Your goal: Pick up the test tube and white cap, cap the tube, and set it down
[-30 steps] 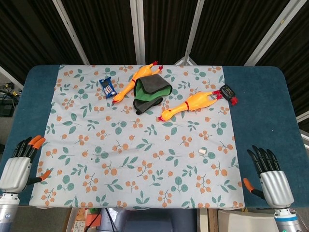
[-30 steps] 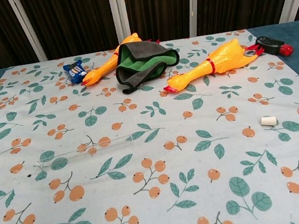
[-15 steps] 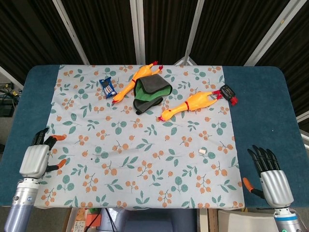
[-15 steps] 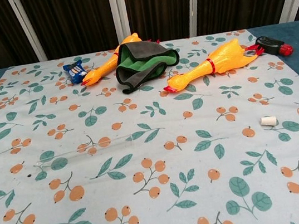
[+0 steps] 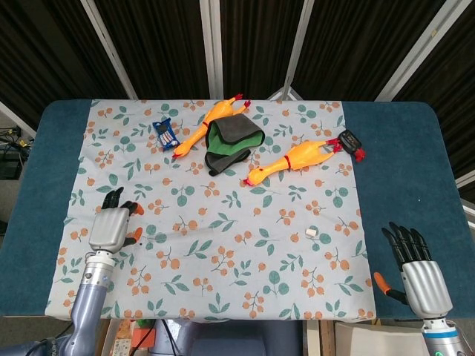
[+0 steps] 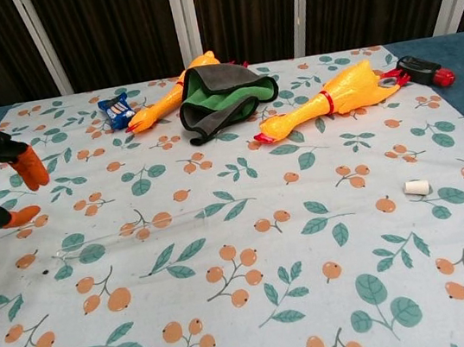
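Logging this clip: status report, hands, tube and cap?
Left hand open above the cloth, beside the test tube. Right hand open at table edge. White cap lying apart, untouched. Nothing blocking either.

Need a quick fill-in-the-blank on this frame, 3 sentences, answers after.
1. The white cap lies nearer the robot's ____ hand.
2. The left hand hovers over the ____ cloth, holding nothing.
3. The dark cloth with green lining lies between two rubber ____.

Answers: right; floral; chickens
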Robot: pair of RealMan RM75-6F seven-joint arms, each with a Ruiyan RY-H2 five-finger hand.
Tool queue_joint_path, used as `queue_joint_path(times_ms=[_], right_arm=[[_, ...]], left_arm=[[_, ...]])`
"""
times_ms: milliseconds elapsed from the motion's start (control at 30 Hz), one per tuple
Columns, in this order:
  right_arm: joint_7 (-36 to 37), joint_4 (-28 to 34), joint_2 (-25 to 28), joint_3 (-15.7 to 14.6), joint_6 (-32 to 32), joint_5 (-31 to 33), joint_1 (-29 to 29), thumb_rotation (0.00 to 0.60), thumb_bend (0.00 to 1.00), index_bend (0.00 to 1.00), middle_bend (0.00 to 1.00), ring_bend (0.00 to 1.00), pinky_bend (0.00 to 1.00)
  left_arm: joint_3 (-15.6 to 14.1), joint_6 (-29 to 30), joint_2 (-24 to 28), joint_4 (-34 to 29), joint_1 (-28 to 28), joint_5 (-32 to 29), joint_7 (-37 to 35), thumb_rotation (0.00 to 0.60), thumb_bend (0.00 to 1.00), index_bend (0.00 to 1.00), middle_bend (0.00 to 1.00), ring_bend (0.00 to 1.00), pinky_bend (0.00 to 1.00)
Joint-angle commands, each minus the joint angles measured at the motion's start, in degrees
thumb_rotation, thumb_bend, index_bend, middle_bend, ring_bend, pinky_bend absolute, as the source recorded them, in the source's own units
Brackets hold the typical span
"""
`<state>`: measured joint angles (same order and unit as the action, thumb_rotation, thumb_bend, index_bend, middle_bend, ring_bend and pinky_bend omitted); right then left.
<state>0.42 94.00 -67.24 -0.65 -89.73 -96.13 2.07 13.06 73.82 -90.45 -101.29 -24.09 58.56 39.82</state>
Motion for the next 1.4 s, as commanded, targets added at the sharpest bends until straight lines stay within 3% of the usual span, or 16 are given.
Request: queue_joint_path(times_ms=[33, 267, 667, 1200, 1400], right_arm=[[0.3, 0.0, 0.1, 0.0, 0.0, 0.0, 0.0, 0.600, 0.36, 0.00, 0.00, 0.00, 0.00], [0.8, 0.0, 0.3, 0.0, 0.0, 0.2, 0.0, 0.600, 0.36, 0.00, 0.00, 0.00, 0.00], [1.0, 0.1, 0.4, 0.0, -0.1, 0.2, -0.1, 0.600, 0.36, 0.00, 0.00, 0.00, 0.00], [1.3, 0.3, 0.5, 0.1, 0.0, 0.6, -0.1, 0.600, 0.36, 0.00, 0.00, 0.00, 0.00], [1.3, 0.5, 0.5, 0.1, 0.1, 0.7, -0.1, 0.600, 0.36, 0.00, 0.00, 0.00, 0.00]], left_arm=[[0.3, 0.6, -5.8, 3.0, -2.4, -3.5, 2.7, 0.600, 0.44, 0.44, 0.40, 0.01, 0.00], [0.4, 2.1, -11.7, 5.7, -4.0, -7.0, 4.6, 0.600, 0.44, 0.44, 0.40, 0.01, 0.00], [1.7, 2.8, -16.7, 8.5, -6.4, -11.8, 6.7, 0.600, 0.44, 0.44, 0.41, 0.01, 0.00], [1.5, 3.2, -17.8, 9.4, -7.5, -13.9, 7.0, 0.600, 0.46, 0.47, 0.51, 0.03, 0.00], [1.7, 3.4, -17.7, 9.3, -7.8, -14.9, 7.5, 0.600, 0.53, 0.52, 0.56, 0.06, 0.00]])
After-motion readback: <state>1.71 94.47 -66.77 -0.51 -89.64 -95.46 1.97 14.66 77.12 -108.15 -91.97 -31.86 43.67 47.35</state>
